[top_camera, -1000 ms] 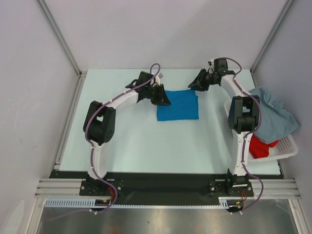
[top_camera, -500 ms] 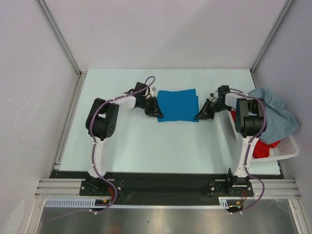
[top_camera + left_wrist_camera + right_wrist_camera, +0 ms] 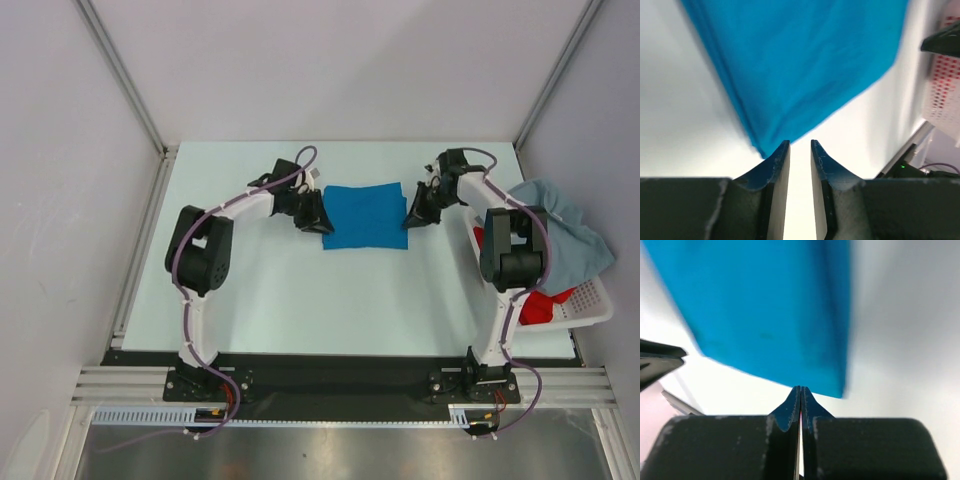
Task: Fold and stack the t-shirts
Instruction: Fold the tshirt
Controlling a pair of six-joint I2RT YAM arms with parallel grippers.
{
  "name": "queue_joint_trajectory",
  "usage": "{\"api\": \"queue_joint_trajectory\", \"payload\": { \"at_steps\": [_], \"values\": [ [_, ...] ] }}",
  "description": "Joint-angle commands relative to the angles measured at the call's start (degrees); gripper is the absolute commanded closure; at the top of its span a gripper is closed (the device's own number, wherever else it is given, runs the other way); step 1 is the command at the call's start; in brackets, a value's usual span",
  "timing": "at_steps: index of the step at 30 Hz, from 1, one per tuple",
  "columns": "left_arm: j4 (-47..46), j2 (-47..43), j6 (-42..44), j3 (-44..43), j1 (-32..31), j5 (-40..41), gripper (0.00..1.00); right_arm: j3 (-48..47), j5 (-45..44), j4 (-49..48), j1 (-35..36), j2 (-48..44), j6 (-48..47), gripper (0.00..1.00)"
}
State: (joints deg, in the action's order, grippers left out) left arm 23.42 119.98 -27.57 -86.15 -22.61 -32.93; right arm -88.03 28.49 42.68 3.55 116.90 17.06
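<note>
Flanking the bright blue t-shirt (image 3: 365,215) from either side, the two arms work at the far middle of the table (image 3: 300,290), where the shirt lies flat as a folded rectangle. The left gripper (image 3: 800,145) sits just off the shirt's near left corner with its jaws a narrow slot apart and nothing between them; the cloth corner ends just ahead of the tips. The right gripper (image 3: 801,388) is pressed fully together at the shirt's right edge, tips against the hem (whether a sliver of cloth is nipped there, I cannot tell).

The pale grey-blue t-shirt (image 3: 565,235) is draped in a heap over the white basket (image 3: 590,305) at the right edge of the table, and the red t-shirt (image 3: 540,300) is bunched inside it, well apart from the blue one.

This cloth looks light, soft and limp: it will sag and drag on the table rather than hold a shape, and stacked layers may slide apart. My judgement is that the best hold is a pinch through all layers at a corner or along a folded edge, one gripper per side, so that the fold travels together.

No brand, label or readable writing shows on any shirt or on the basket.
</note>
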Motion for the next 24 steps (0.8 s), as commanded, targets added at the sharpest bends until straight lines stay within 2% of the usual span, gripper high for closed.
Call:
{"api": "queue_joint_trajectory", "payload": {
  "at_steps": [1, 2, 6, 11, 17, 24],
  "values": [
    [-3.53, -4.85, -1.69, -1.75, -0.33, -3.01, 0.71, -3.47, 5.22, -1.88, 4.87, -2.91, 2.53, 1.0],
    [-4.69, -4.59, -3.26, -1.39, -0.33, -3.72, 0.72, -3.38, 7.0, -5.29, 5.76, -1.34, 5.93, 1.0],
    [-10.23, -0.9, -6.44, 0.45, -0.59, -7.94, 0.75, -6.89, 14.04, -9.44, 10.24, 5.24, 9.83, 1.0],
    [-11.12, 4.37, -6.19, 2.39, -0.68, -6.72, 0.78, -5.5, 18.44, -14.02, 11.48, 10.71, 11.68, 1.0],
    [-9.97, 6.66, -3.2, 4.32, -0.59, -4.34, 0.81, 7.32, 16.95, -17.53, 6.65, 7.56, 8.26, 1.0],
    [-6.9, 4.83, 0.15, 4.24, -0.42, -2.93, 0.82, 9.2, 14.76, -12.01, 0.23, 2.28, 2.81, 1.0]
  ]
}}
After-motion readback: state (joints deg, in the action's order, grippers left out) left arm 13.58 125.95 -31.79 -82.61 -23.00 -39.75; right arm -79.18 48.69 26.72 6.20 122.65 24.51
